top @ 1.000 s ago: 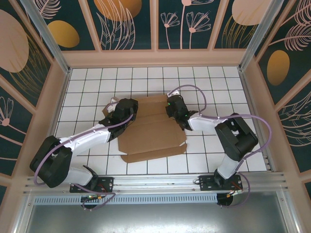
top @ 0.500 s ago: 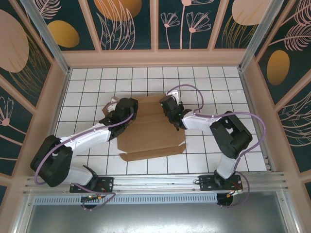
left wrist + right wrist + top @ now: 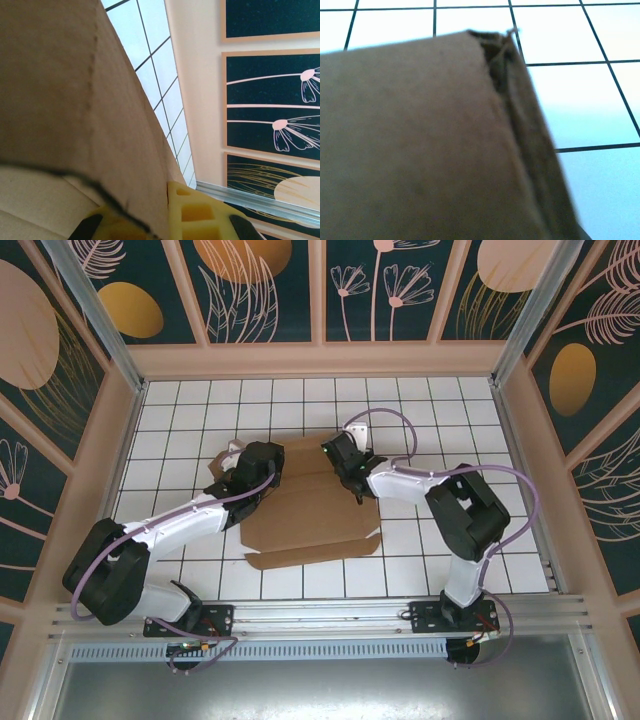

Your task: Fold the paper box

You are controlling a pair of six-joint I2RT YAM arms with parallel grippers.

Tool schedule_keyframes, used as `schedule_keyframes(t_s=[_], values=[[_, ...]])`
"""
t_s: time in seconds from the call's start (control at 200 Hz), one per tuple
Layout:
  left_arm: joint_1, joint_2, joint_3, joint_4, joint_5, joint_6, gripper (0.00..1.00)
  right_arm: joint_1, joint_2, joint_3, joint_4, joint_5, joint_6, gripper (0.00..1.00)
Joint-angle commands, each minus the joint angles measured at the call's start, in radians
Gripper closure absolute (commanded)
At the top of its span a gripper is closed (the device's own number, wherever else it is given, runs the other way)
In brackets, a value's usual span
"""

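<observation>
The paper box [image 3: 310,520] lay near the middle of the white gridded bench [image 3: 450,410], a mostly flat brown cardboard sheet with creases across it and a narrow flap along its near edge; its far part sat between the two arms. The left hand [image 3: 266,468] rested at the sheet's far-left edge, reaching in from the near left; in the left wrist view its yellow fingers [image 3: 192,215] stood close together with a raised cardboard flap [image 3: 65,100] running down between them, so that hand was clamped on the paper box; a perforated crease ran down that flap, and beyond it the bench tiles met a pale wall with dark floral panels [image 3: 270,115] above an aluminium rail [image 3: 250,197]. The right hand [image 3: 345,475] sat over the far-right part of the sheet, its arm bent in from the right with a purple cable [image 3: 385,425] looping above it; its jaws were drawn narrow, though whether they pinched the cardboard I could not tell; the right wrist view was blurred, showing a brown cardboard corner [image 3: 490,40] very close, with a frayed fold along its right side and white tiles beyond.
</observation>
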Motion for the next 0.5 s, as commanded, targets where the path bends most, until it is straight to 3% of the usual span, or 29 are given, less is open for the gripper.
schedule_keyframes(t_s=[0.0,0.165,0.26,0.37,0.495], values=[[-0.024,-0.022,-0.016,-0.070,0.038,0.010,1.00,-0.031,0.002,-0.054,-0.030,-0.027,0.028,1.00],[-0.023,-0.081,-0.091,-0.008,-0.012,0.036,0.97,-0.034,-0.052,-0.115,0.057,-0.056,-0.046,1.00],[-0.020,-0.138,-0.124,-0.006,-0.041,0.085,0.74,-0.044,-0.073,-0.134,0.082,-0.096,-0.092,1.00],[-0.006,-0.188,-0.150,0.027,0.015,0.194,0.44,-0.044,-0.094,-0.158,0.103,-0.095,-0.128,1.00],[0.009,-0.271,-0.184,0.013,0.092,0.302,0.30,-0.044,-0.111,-0.182,0.118,-0.084,-0.146,1.00]])
